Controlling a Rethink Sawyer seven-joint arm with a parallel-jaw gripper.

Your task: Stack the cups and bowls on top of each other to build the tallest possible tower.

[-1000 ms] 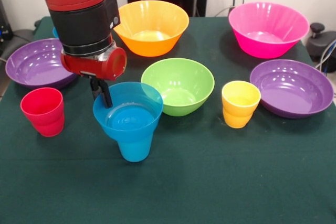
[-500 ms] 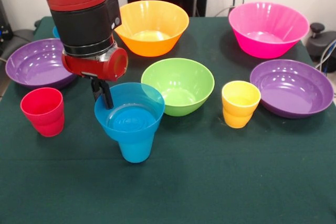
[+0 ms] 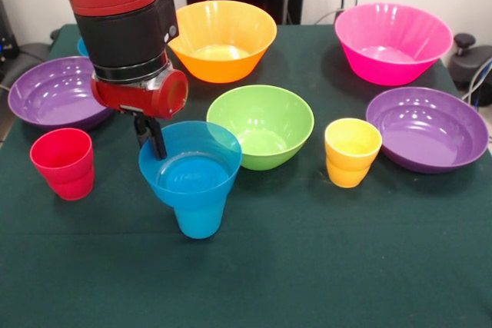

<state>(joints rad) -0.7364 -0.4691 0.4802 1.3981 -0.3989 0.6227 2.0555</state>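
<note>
Gripper [image 3: 151,137]: dark fingers reach down at the far-left rim of the small blue bowl [image 3: 191,163], seemingly pinching its wall; the grip cannot be confirmed.

Tower [image 3: 194,186]: small blue bowl seated in the blue cup [image 3: 198,222], standing upright on the green table [image 3: 307,266] at front centre, directly under the gripper.

Red cup [image 3: 63,164]: left of the tower, apart from it.

Lime green bowl [image 3: 261,126]: just behind and right of the tower.

Yellow cup [image 3: 352,152]: right of the green bowl.

Purple bowls: one at far left [image 3: 54,94], one at right [image 3: 427,128].

Orange bowl [image 3: 221,40]: rear centre.

Pink bowl [image 3: 393,42]: rear right.
</note>
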